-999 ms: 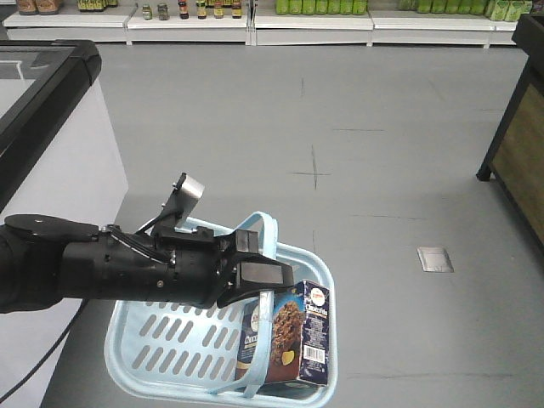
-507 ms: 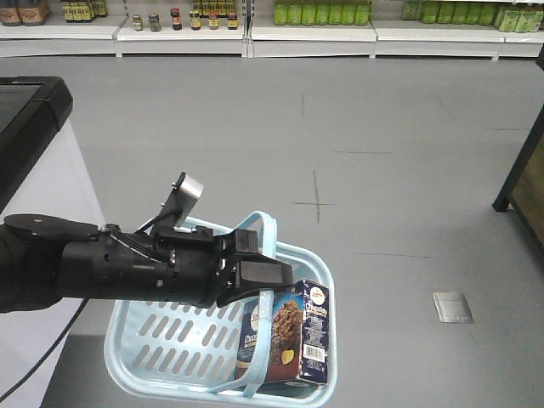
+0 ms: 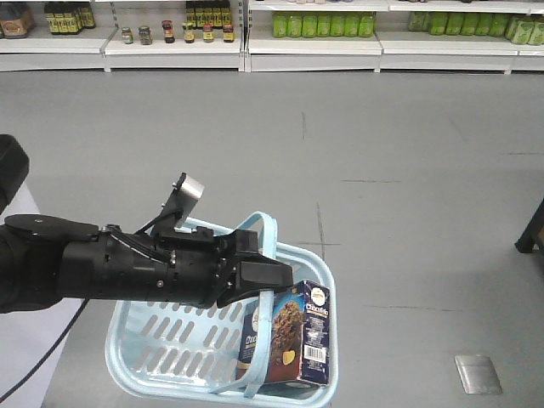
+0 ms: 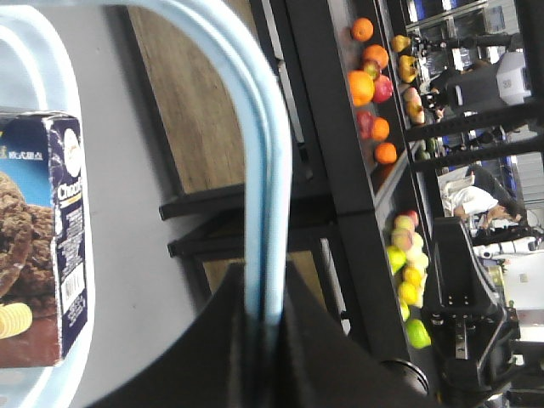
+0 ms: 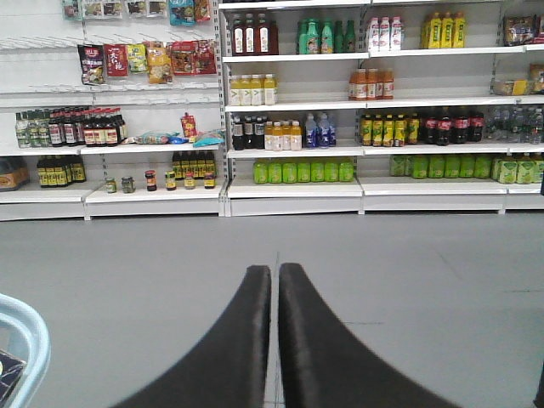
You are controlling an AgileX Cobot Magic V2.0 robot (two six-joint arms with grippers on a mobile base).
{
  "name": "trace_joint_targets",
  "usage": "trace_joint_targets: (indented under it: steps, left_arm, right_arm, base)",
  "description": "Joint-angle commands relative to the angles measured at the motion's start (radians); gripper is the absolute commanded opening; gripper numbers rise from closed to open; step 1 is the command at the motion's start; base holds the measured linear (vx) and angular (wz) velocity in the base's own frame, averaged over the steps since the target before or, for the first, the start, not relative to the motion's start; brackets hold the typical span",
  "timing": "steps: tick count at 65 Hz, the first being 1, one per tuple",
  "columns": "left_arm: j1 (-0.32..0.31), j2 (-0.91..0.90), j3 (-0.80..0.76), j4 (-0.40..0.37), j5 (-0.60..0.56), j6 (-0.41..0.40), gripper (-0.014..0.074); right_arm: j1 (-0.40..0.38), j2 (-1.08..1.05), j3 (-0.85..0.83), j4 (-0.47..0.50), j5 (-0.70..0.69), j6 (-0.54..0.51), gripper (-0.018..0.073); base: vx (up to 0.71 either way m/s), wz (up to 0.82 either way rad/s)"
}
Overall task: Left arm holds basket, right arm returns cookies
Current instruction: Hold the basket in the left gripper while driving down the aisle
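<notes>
The left arm [image 3: 110,272] reaches in from the left, thick and black, with a silver plate on top. Its gripper [image 3: 270,286] is shut on the thin hoop handles [image 4: 268,170] of the light blue basket [image 3: 144,340], which hangs below it over the grey floor. In the left wrist view the handles run straight down between the jaws of the left gripper [image 4: 265,314]. The cookies [image 3: 293,336], a dark navy carton, stand upright in the basket's right end, and the same carton [image 4: 42,246] shows there. My right gripper [image 5: 276,270] is shut on nothing, level over the floor, with a basket corner [image 5: 21,331] at its lower left.
Store shelves [image 3: 314,38] with bottles and jars line the far side, and the same shelves [image 5: 289,110] fill the right wrist view. A black freezer corner [image 3: 8,170] is at the left edge. A metal floor plate [image 3: 478,374] lies at lower right. A fruit stand [image 4: 374,93] stands beside the basket.
The whole scene has slid: the shelves show more, the freezer has moved off to the left, and the floor plate has moved down and right. Arm, basket and cookies keep their place in view.
</notes>
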Motion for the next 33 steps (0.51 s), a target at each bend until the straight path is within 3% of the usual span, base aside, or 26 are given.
trace_joint_targets:
  steps: [1, 33]
  left_arm:
    - [-0.007, -0.050, -0.036, -0.101, 0.055, 0.005, -0.0003]
    - [-0.007, -0.050, -0.036, -0.102, 0.056, 0.005, -0.0003]
  right_arm:
    - [-0.007, -0.013, 0.018, -0.010, -0.072, -0.005, -0.0006]
    - [-0.007, -0.013, 0.018, -0.010, -0.073, -0.005, -0.0006]
  base:
    - [0.47, 0.01]
    - [0.48, -0.01]
